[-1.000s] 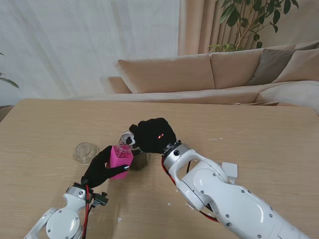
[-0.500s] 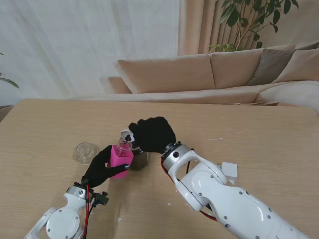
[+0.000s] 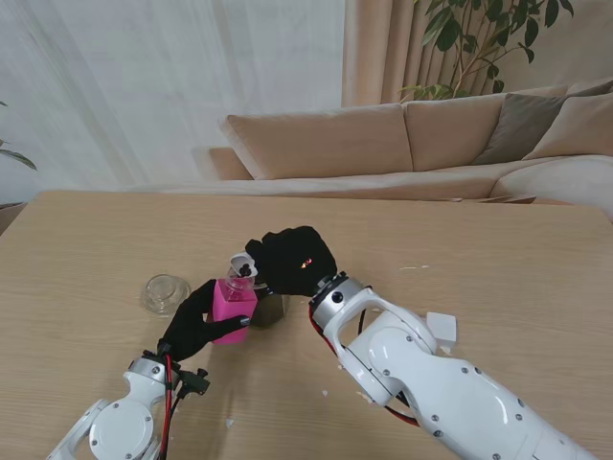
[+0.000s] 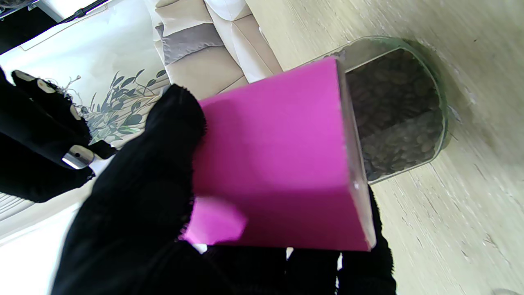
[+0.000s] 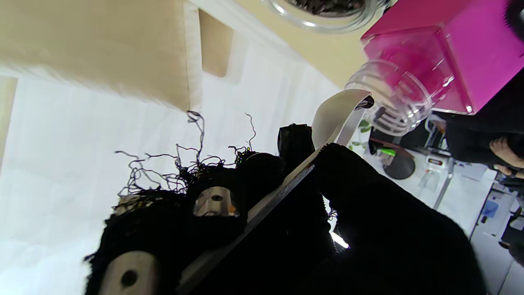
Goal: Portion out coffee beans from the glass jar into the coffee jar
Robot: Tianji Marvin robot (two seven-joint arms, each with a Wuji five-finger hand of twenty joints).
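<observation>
My left hand (image 3: pixel 192 326) is shut on the pink coffee jar (image 3: pixel 233 302), holding it tilted with its clear threaded mouth (image 5: pixel 389 98) toward my right hand (image 3: pixel 292 259). That hand is shut on a white spoon (image 3: pixel 244 267), whose bowl (image 5: pixel 333 110) rests against the jar's mouth. The spoon carries a few dark beans. The glass jar (image 3: pixel 270 309) of coffee beans stands on the table just behind the pink jar (image 4: pixel 278 164). Its dark beans (image 4: pixel 397 110) show through the wall. My left hand (image 4: pixel 135 205) wraps the pink jar from the near side.
A small clear glass lid or dish (image 3: pixel 166 292) lies on the wooden table (image 3: pixel 479 249) left of the jars. A small white piece (image 3: pixel 442 328) lies to the right, by my right forearm. A sofa (image 3: pixel 402 144) stands beyond the far edge.
The right hand rocked slightly with the spoon at the pink jar's mouth and is back about where it was. The left hand and both jars have not moved.
</observation>
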